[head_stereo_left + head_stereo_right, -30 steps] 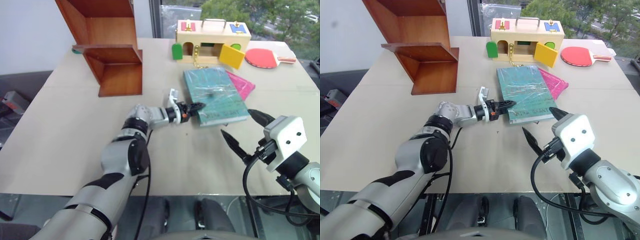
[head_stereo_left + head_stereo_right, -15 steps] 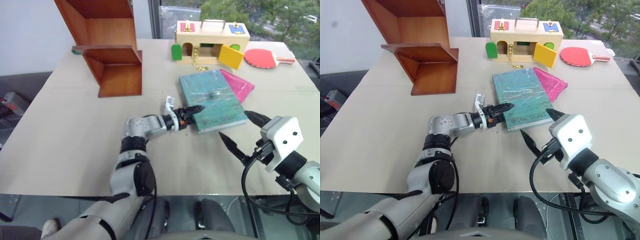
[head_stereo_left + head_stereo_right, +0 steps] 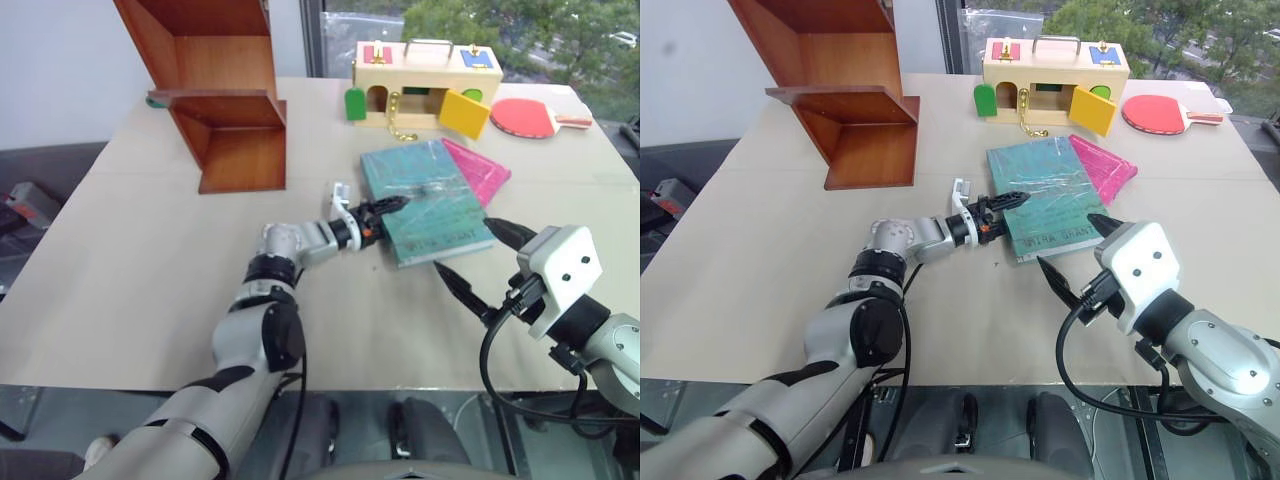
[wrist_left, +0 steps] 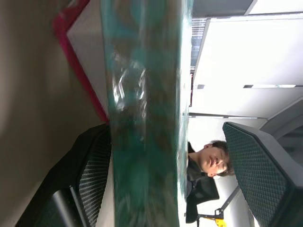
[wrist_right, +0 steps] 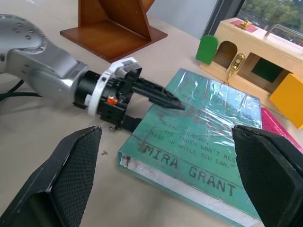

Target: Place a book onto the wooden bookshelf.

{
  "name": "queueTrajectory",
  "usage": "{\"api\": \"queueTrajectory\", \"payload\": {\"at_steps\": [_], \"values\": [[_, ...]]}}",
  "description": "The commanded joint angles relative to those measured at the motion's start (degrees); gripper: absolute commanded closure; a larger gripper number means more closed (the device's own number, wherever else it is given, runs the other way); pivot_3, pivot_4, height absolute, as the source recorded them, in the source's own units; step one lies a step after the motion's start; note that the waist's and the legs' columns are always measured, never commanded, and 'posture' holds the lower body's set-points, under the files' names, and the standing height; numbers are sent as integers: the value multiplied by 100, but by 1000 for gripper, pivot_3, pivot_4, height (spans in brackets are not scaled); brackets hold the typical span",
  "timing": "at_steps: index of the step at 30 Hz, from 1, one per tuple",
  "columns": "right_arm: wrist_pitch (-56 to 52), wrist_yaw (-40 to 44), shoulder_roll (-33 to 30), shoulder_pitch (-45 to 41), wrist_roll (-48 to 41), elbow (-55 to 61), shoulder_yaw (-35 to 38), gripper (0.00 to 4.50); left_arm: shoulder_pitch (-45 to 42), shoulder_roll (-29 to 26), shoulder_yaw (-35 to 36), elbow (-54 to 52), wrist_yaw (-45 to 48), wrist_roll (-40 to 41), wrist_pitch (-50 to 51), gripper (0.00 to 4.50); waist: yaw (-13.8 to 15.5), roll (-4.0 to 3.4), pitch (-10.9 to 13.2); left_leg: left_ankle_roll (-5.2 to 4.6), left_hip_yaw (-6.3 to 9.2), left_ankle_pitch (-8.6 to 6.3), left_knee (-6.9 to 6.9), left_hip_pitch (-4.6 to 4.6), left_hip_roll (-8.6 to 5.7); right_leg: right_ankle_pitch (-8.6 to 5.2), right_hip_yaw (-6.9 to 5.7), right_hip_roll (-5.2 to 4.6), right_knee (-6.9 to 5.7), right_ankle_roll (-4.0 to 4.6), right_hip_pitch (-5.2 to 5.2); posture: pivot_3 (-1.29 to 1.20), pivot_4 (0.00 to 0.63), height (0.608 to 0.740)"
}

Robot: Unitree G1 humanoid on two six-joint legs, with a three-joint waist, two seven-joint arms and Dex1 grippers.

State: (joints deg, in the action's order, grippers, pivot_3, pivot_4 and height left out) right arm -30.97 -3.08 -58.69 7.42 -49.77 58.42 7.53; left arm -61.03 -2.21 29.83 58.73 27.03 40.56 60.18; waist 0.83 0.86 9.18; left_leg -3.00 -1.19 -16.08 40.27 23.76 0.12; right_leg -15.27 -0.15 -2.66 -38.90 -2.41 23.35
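The book [image 3: 432,200], teal and plastic-wrapped, lies flat on the table [image 3: 130,260], right of centre. My left gripper [image 3: 385,216] is open at its left edge. One finger [image 5: 156,97] reaches over the cover, the other sits low beside the spine, and the book's edge [image 4: 147,118] runs between them. My right gripper [image 3: 465,247] hangs open just off the book's near right corner, holding nothing. The wooden bookshelf [image 3: 225,95] stands at the far left of the table, its compartments open.
A pink book [image 3: 482,170] lies partly under the teal one's right side. Behind them stand a pale wooden box [image 3: 425,75] with coloured doors and a red paddle [image 3: 530,115]. A person [image 4: 208,163] sits near the table.
My left gripper was shut at the book's edge and has opened, its fingers now straddling that edge. The right gripper has stayed where it was, open.
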Motion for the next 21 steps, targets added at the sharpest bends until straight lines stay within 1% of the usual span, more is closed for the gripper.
{"api": "queueTrajectory", "payload": {"at_steps": [1,2,3,4,7,11,14,17,20,21], "values": [[105,-33,-5,5,32,158,141,0,-196,-27,-69,416,350,-69,-97,1543,0,0,0,0,0,0,0,-1,0,0,0,0,0,0,0,0,150,740],[117,-34,-11,25,33,158,144,0,-230,-44,-78,497,430,-83,-89,1952,2,0,0,0,1,0,0,0,0,0,0,0,0,0,0,0,150,740],[128,-40,-22,43,31,158,144,0,-258,-65,-99,554,513,-97,-76,2599,1,0,0,0,3,0,0,0,0,0,-2,-1,-1,0,0,0,150,740],[145,-40,-33,70,30,158,151,0,-280,-81,-106,594,570,-102,-51,2917,2,0,0,0,3,0,0,0,0,0,-2,-1,-1,0,0,0,150,740],[197,-28,-73,149,15,158,195,0,-316,-176,-63,630,693,-65,73,4439,-4,0,0,-1,2,0,0,0,0,0,-1,-1,-1,0,0,0,150,740],[244,17,-90,219,38,158,226,0,-262,-318,-36,372,852,66,496,4475,-8,0,0,-1,3,0,0,-1,2,0,-1,0,-2,0,0,0,150,740],[263,70,-31,169,60,158,182,0,-172,-378,0,-206,904,298,997,4475,-16,0,1,0,3,0,0,0,2,0,0,0,-2,0,1,0,150,740],[226,142,93,28,59,158,124,0,-73,-381,15,-1048,918,556,1286,4475,-13,1,1,0,4,0,0,2,3,0,2,-2,-1,0,1,0,150,740],[87,250,280,-141,99,134,109,0,58,-433,-378,-2204,1132,592,1182,4475,-14,3,3,1,5,0,0,2,5,0,13,-3,-1,0,1,0,150,740],[52,317,337,-196,142,96,94,0,100,-484,-613,-2645,1240,527,1054,4475,-10,3,3,1,6,1,0,3,6,0,17,-3,-2,0,1,0,150,740]]}}
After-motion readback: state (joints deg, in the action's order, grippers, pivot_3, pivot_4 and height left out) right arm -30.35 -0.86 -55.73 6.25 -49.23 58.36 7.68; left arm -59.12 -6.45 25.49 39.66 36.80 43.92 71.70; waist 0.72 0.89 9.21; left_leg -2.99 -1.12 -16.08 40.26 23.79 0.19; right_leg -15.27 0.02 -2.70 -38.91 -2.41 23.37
